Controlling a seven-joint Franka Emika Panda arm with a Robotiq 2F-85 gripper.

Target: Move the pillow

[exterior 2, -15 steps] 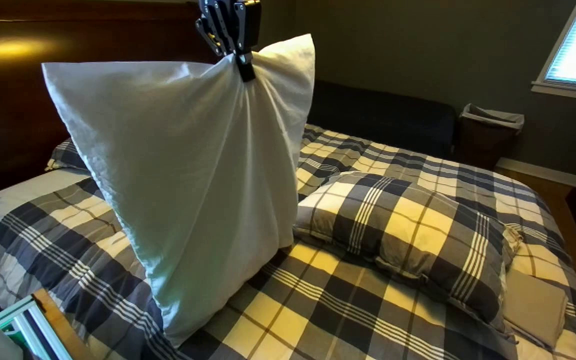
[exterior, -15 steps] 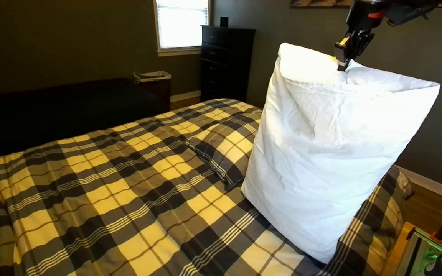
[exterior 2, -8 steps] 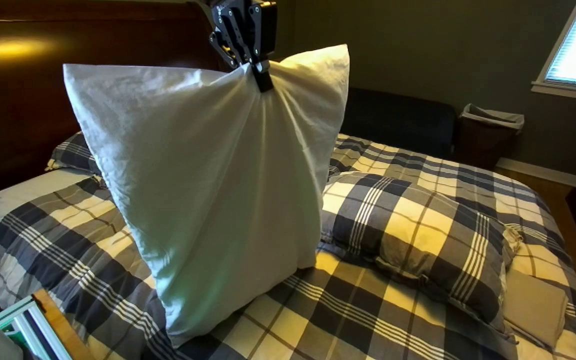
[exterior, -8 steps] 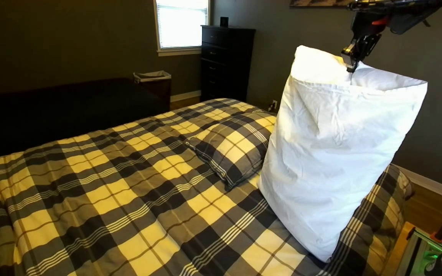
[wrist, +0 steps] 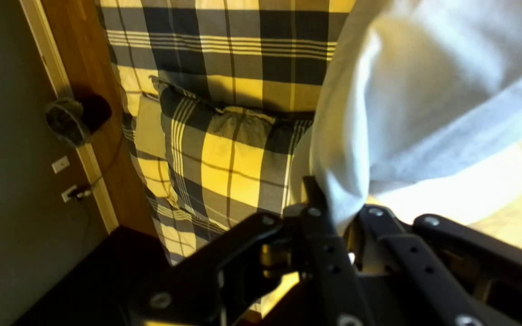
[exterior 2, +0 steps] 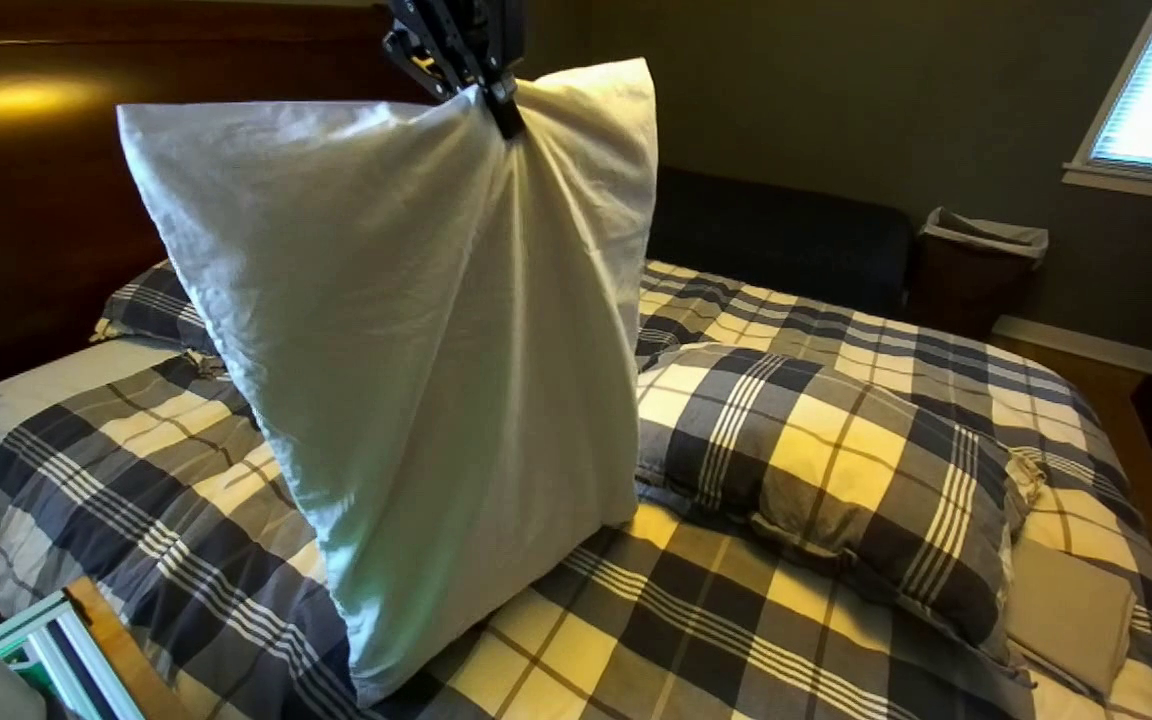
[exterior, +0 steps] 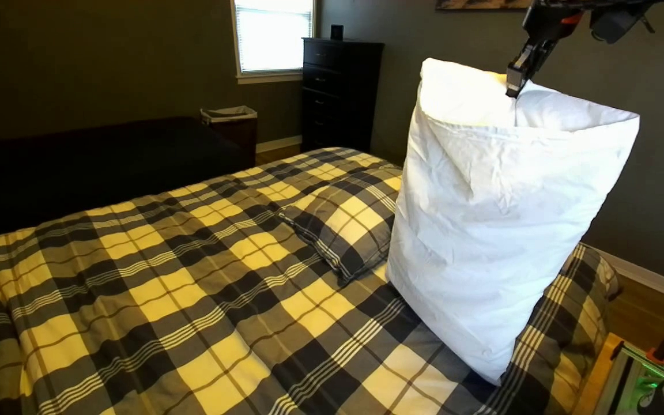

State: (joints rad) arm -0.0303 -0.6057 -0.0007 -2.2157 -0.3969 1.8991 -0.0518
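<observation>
The white pillow hangs upright over the plaid bed in both exterior views (exterior: 493, 230) (exterior 2: 436, 380). My gripper is at the pillow's top edge in both exterior views (exterior: 515, 86) (exterior 2: 504, 118), pinching a fold of the case off-centre. The top edge bunches around the fingers and both top corners stick out. The pillow's lower edge is at or just above the bed; I cannot tell if it touches. In the wrist view the white pillow (wrist: 433, 86) fills the upper right, and its fold sits between the gripper's fingertips (wrist: 343, 203).
A plaid pillow (exterior 2: 816, 450) lies on the bed (exterior: 193, 276) beside the white pillow. A folded beige cloth (exterior 2: 1066, 610) lies past it. A wooden headboard (exterior 2: 186, 60) rises behind the bed. A frame with wooden edge (exterior 2: 116, 650) stands at the near bedside.
The gripper and pillow first shifted right in both exterior views and dipped slightly. Since half a second ago they have moved back left and up a little. The grip stays the same.
</observation>
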